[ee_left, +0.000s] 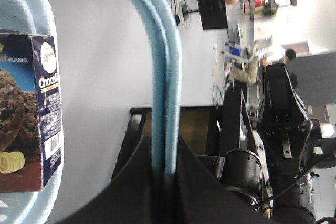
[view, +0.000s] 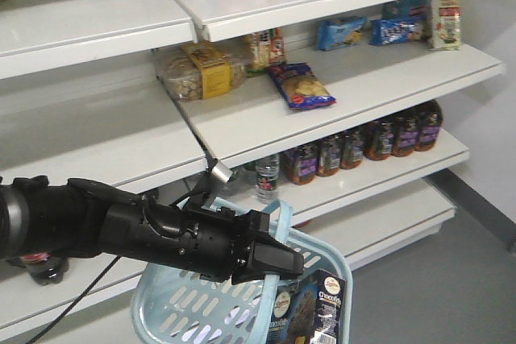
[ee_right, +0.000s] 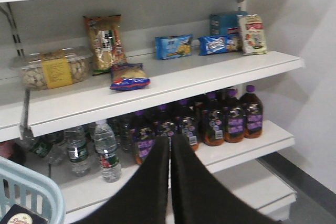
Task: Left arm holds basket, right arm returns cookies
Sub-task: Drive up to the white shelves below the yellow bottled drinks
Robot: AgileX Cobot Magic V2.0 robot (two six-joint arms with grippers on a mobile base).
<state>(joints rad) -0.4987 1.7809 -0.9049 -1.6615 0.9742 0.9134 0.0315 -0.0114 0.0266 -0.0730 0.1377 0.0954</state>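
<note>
While the left gripper (view: 278,263) clamps the basket (view: 181,305) by its pale blue handle (view: 282,217), the cookies (view: 313,308), a navy box picturing chocolate cookies, stand inside just below those jaws; the right gripper (ee_right: 169,141) has its jaws pressed together.

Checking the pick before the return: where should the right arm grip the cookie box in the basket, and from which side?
Probably its upper end, from above: the cookies stand upright in the basket, only the top free. Jaws across the narrow sides, keeping clear of the handle the left gripper holds.
</note>
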